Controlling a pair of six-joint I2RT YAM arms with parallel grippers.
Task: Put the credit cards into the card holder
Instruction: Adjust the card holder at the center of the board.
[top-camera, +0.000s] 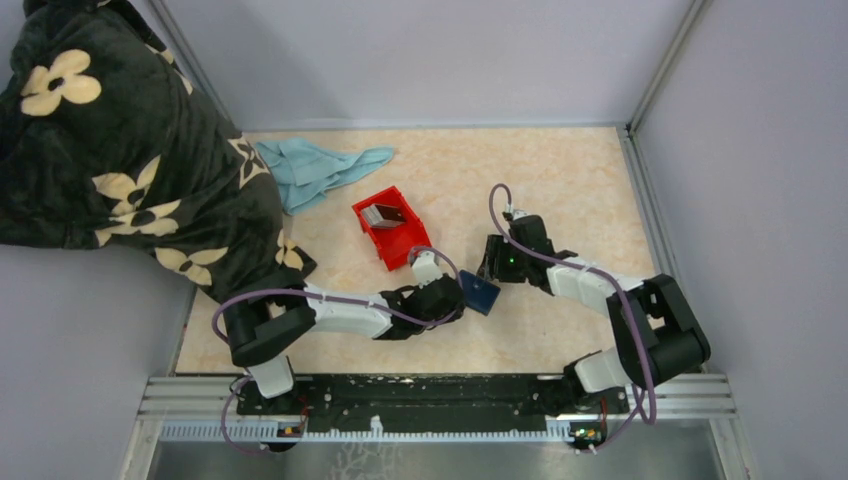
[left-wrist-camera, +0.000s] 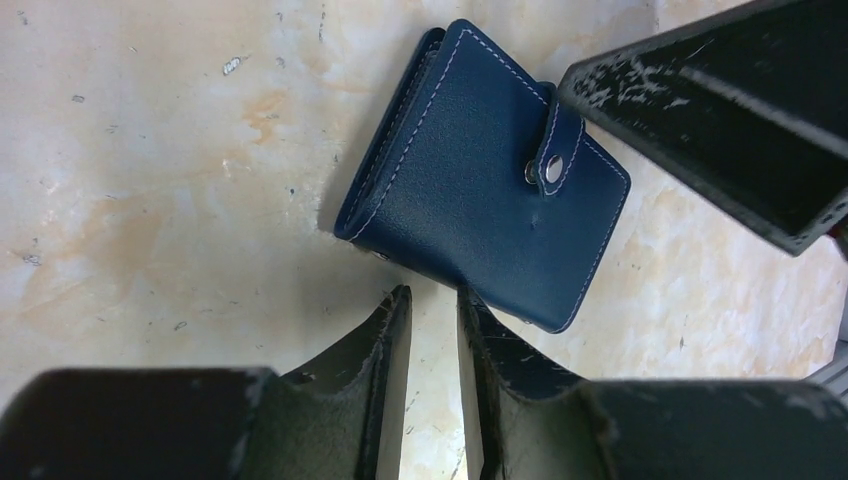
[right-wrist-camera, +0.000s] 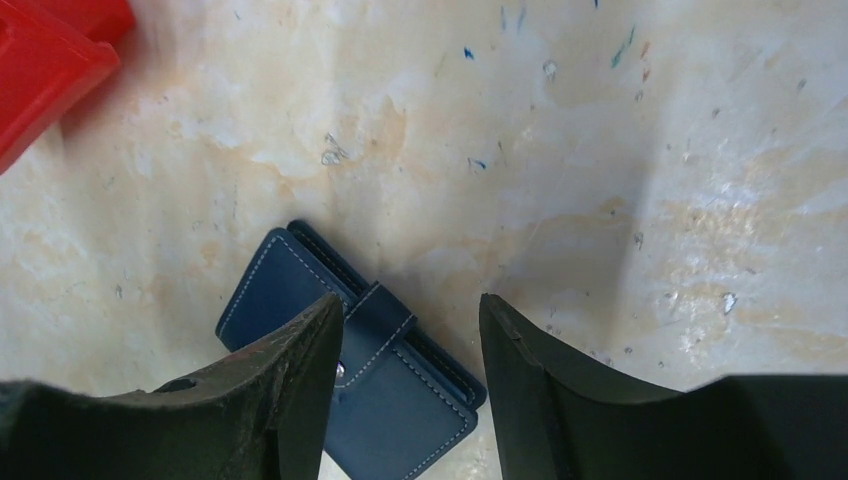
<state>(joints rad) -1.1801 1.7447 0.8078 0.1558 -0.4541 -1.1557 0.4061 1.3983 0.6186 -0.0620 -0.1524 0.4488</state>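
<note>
Navy, stitched, leather-look folding card holder (top-camera: 481, 293): one, closed, snap tab (left-wrist-camera: 552, 160) lying unfastened over the front. Flat on the beige marbled table (top-camera: 560, 190), a little near and right of centre.

One red plastic bin (top-camera: 392, 228), open-topped, just far-left of the card holder and apart from it. Inside, thin flat credit cards (top-camera: 384, 213), tan and greyish, stacked; count impossible to tell from above.

Two black pincers crowding the card holder.
- On its left, left gripper (left-wrist-camera: 433, 300): fingers parted by a narrow gap, bare table visible between, nothing held. Tips at the card holder's edge, one finger overlapping it.
- On its far side, right gripper (right-wrist-camera: 410, 302): jaws spread wide, empty, poised over the card holder. One scuffed finger hides part of the flap.

One light blue crumpled cloth (top-camera: 315, 168) at the far left of the table. One dark plush fabric with cream flowers (top-camera: 110, 140), bunched over the far-left corner and left edge. Purple cables (top-camera: 300, 294) along both arms.

Table glossy, flecked and scratched; gripper fingers matte, worn at the edges.
</note>
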